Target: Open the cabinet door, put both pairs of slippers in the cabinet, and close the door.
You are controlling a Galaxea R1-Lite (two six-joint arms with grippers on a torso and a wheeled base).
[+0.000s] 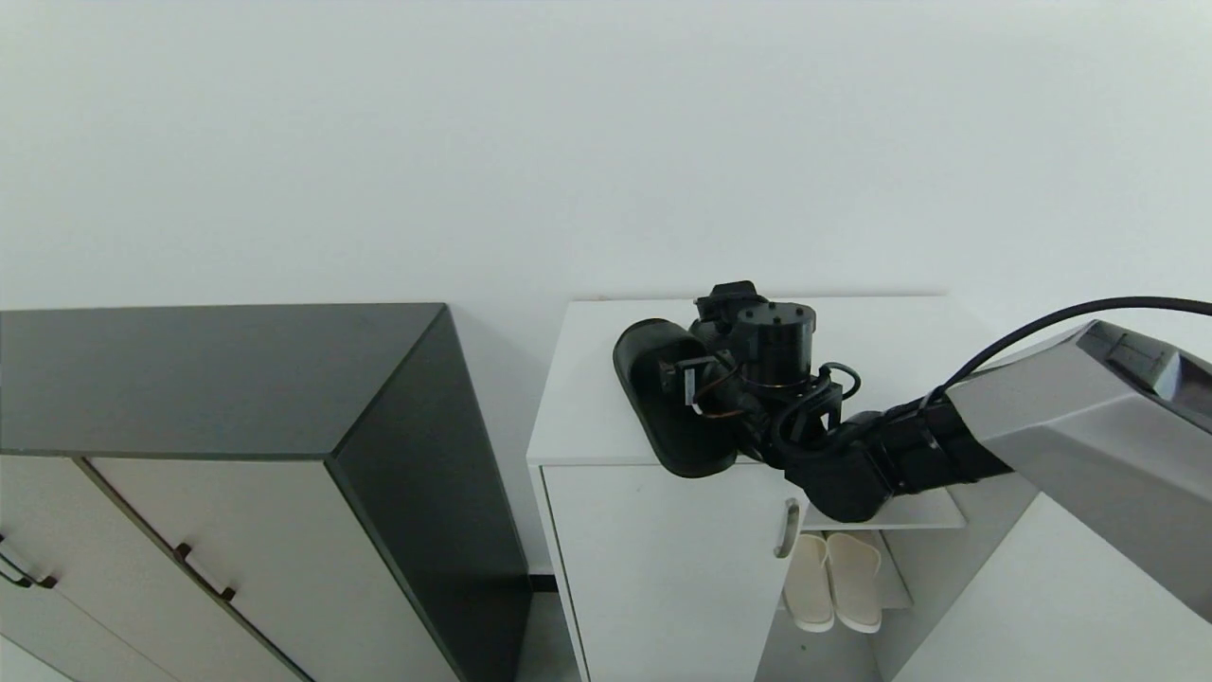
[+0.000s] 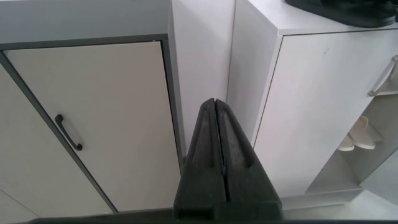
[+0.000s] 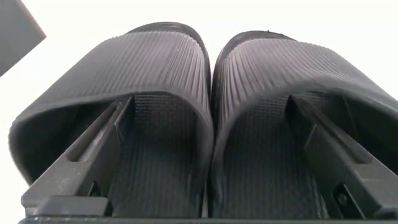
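A pair of black slippers (image 1: 663, 407) (image 3: 149, 74) lies on the front left of the white cabinet's top (image 1: 587, 379), heels overhanging the front edge. My right gripper (image 1: 689, 381) (image 3: 210, 112) is open and pushed in from behind. One finger (image 3: 93, 155) sits under each slipper's strap, and the two inner walls lie between them. A pair of white slippers (image 1: 833, 580) (image 2: 360, 134) stands on the lower shelf of the cabinet's open right half. My left gripper (image 2: 216, 143) is shut and empty, low in front of the gap between the two cabinets.
The white cabinet's left door (image 1: 663, 559) (image 2: 311, 106) is closed, with a metal handle (image 1: 786, 528) at its right edge. A larger black-topped cabinet (image 1: 218, 379) (image 2: 93, 124) stands to the left, separated by a narrow gap. A plain wall runs behind both.
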